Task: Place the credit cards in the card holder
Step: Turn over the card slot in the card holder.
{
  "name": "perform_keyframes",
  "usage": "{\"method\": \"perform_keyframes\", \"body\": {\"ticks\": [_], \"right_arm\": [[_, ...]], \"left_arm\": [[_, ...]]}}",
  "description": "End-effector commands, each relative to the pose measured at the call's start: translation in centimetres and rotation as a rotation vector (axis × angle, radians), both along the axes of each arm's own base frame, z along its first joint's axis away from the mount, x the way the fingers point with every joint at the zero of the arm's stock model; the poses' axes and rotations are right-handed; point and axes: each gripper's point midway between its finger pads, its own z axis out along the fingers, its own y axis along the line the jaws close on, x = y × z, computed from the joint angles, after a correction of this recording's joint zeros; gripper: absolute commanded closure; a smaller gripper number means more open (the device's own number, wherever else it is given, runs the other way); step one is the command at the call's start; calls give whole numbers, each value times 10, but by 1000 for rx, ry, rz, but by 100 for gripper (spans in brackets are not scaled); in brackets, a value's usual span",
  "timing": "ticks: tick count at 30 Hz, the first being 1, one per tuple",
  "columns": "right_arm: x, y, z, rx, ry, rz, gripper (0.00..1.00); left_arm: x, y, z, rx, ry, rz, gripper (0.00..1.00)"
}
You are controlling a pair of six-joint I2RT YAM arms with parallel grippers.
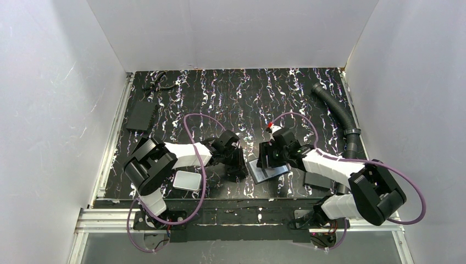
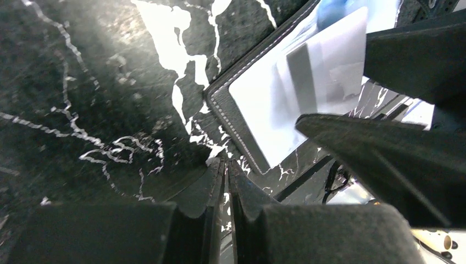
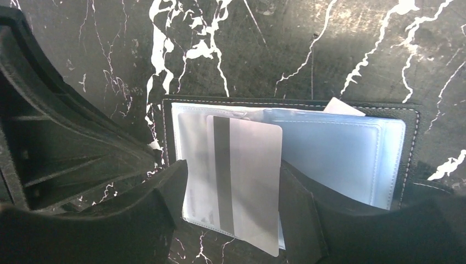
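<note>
The card holder (image 3: pixel 340 148) lies open and flat on the counter (image 1: pixel 231 93), close to the near edge and about midway along it, with its bluish clear pockets facing up. It sits between my two arms.

A credit card (image 3: pixel 247 181), pale grey with a dark stripe running along its length, rests slightly tilted over one pocket panel. Its near end reaches past the holder's near rim. I cannot tell whether its far end has gone under the pocket lip. A small pale corner (image 3: pixel 343 106) shows at the holder's far rim, and I cannot make out what it is.

The right jaws stand open over the holder with the card between them. One of the fingers (image 3: pixel 165 214) is clear of the card's edge, with a strip of pocket showing in the gap. The other sits right at the opposite edge, too close for me to say whether it touches. Nothing is gripped.

The left jaws are closed, with their fingers (image 2: pixel 192 209) pressed together and nothing visible between them. Their tips are down near the counter, just beside a stitched corner of the holder. I cannot tell whether they touch the surface.

A white rounded slab (image 1: pixel 187 180) lies near the near edge, towards the near left corner, under the left arm. A flat black plate (image 1: pixel 141 115) sits by the left edge, towards the far left corner. A corrugated grey hose (image 1: pixel 336 107) runs along the right edge.
</note>
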Motion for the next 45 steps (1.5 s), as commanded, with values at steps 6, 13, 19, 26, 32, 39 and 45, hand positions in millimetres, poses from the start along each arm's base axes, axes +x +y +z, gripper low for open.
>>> {"method": "perform_keyframes", "body": {"ticks": [6, 13, 19, 26, 32, 39, 45], "right_arm": [[-16, 8, -15, -125, -7, 12, 25], [-8, -19, -7, -248, -76, -1, 6], [-8, -11, 5, -167, -42, -19, 6], [-14, 11, 23, 221, 100, -73, 9], [-5, -7, 16, 120, 83, -162, 9], [5, -48, 20, -139, 7, -177, 7], [-4, -31, 23, -45, 17, -111, 10]], "left_arm": [[0, -10, -11, 22, 14, -13, 93], [-5, -4, -15, 35, 21, -16, 93], [-7, -1, -15, 36, 20, -13, 93], [-6, 0, -7, 24, 4, -18, 92], [-7, 9, 3, 35, -31, -19, 89], [-14, 7, 6, -1, -6, -14, 87], [-12, -3, 9, -20, 2, -25, 85]]}}
